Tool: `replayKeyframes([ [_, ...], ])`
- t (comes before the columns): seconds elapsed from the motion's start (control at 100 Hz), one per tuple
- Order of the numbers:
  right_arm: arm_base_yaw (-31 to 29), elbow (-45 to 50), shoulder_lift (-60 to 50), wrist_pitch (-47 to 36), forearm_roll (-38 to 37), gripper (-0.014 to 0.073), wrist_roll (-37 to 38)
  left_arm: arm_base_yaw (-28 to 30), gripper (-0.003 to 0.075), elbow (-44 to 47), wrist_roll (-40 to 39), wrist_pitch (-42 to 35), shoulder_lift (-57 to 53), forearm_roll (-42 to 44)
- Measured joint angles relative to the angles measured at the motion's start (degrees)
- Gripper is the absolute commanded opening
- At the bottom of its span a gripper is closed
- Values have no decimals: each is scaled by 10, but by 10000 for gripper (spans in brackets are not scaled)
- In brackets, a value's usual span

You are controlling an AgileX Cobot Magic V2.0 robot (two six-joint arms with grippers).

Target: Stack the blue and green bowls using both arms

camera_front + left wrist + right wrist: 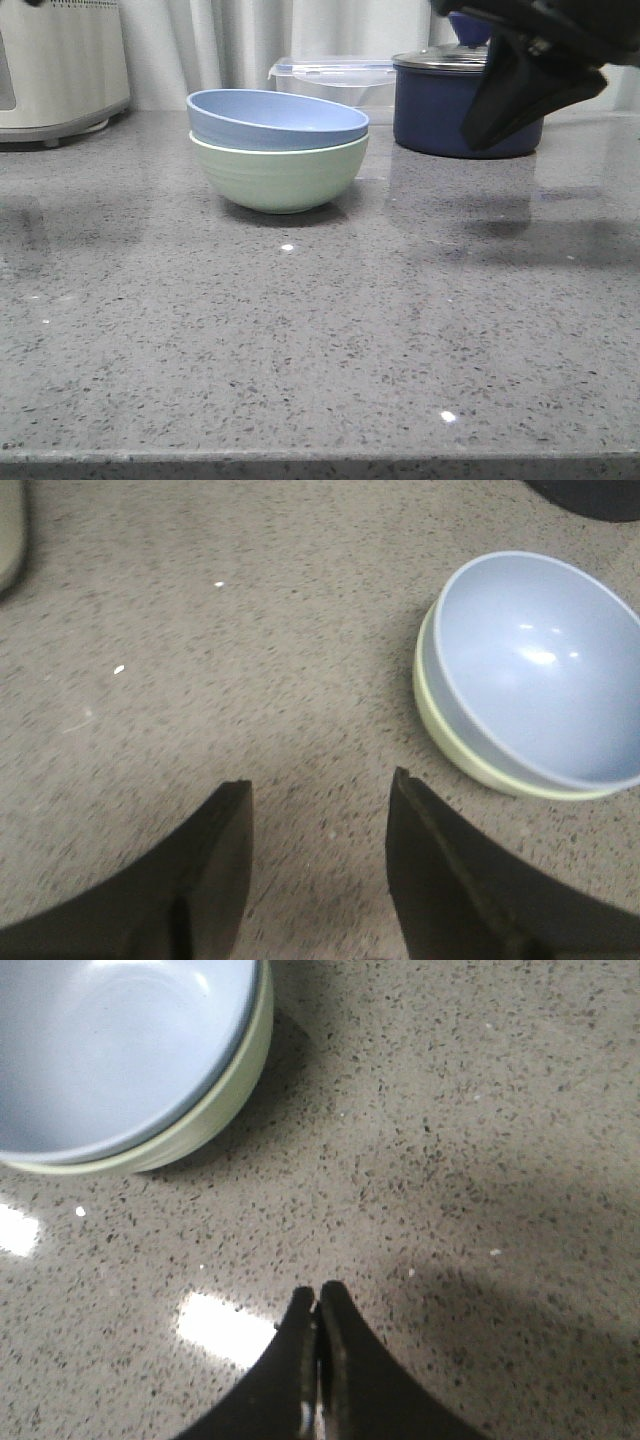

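Left gripper (318,855): jaws apart, nothing between them, hanging over bare grey speckled bench (200,630), off to one side of the bowls. Right gripper (318,1360): fingers pressed together on nothing, likewise above bare bench, bowls near but untouched; seen from the front as a dark mass (520,95) raised at upper right, ahead of a navy saucepan (440,115).

Further out, mid-bench: blue bowl (277,118) nested inside green bowl (278,175), sitting slightly tilted, one side of its rim higher than the other. Stack looks made, though not seated level.

Handling, as a judgement: both bowls probably light, stiff, thin-walled, matte rather than glossy, so moderately grippy yet easy to push or tip. Best hold on the rim, one finger inside and one outside, at the raised edge of the blue bowl if levelling is wanted. Green bowl likely to slide on the smooth bench under sideways force; steadying at its opposite rim with the other gripper advisable. Little risk of breakage, more of skidding.

Behind: clear lidded container (330,75), white appliance (60,60) at far left.
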Motion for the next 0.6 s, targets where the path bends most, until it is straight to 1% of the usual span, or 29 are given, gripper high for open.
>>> replayKeyframes([
  [0.07, 0, 13, -21, -3, 0, -45, 0, 14, 256, 40, -4, -14, -44, 0],
  [0.12, 0, 23, -39, -9, 0, -45, 0, 24, 207, 70, -7, -26, -75, 3],
  [0.25, -5, 54, -78, -20, 0, -50, 0, 54, 109, 128, -13, -36, -152, 16],
  [0.35, -29, 76, -106, -23, 0, -50, 0, 77, 44, 165, -13, -38, -209, 23],
  [0.45, -72, 100, -137, -23, -5, -50, 0, 100, -18, 200, -15, -39, -258, 26],
  [0.6, -137, 140, -191, -23, -26, -50, 0, 130, -20, 244, -15, -39, -315, 29],
])
